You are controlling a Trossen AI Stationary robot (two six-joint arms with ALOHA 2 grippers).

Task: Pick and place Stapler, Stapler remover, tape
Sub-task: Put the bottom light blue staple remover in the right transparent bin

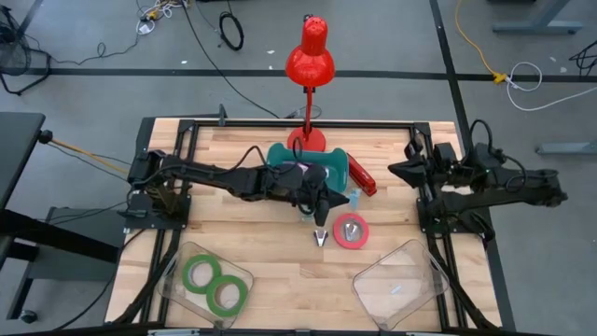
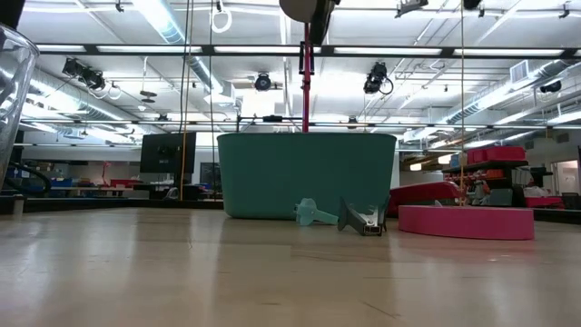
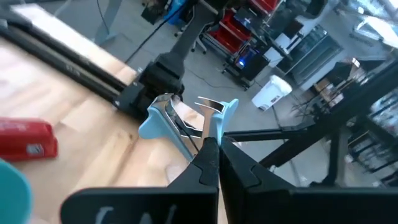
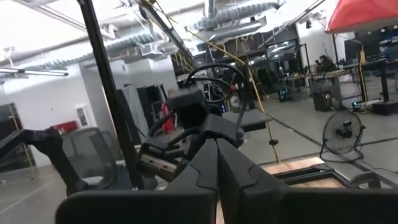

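left pincer [image 1: 318, 211]: sitting closed mid-surface, gripping a light-blue staple remover | right pincer [image 1: 396, 169]: moving closed at the surface's [image 1: 280, 271] right edge, empty | dark staple remover [image 1: 320, 236]: lying just beside the red-pink tape [image 1: 351, 231] | green tapes [image 1: 213, 283]: sitting in the left clear tray [image 1: 177, 266] | stapler [image 1: 362, 177]: lying beside the teal bin [image 1: 308, 159]

The left arm reaches in a long, low line from its mount out toward the middle of the tabletop, wrist nearly level, its pincer [image 1: 318, 220] pointing out across the boards with the fingers [image 3: 208, 163] pressed together. The right arm is folded back at its own side (already moving), its pincer [image 1: 396, 169] aimed inward, its fingers [image 4: 208, 163] closed tight on nothing.
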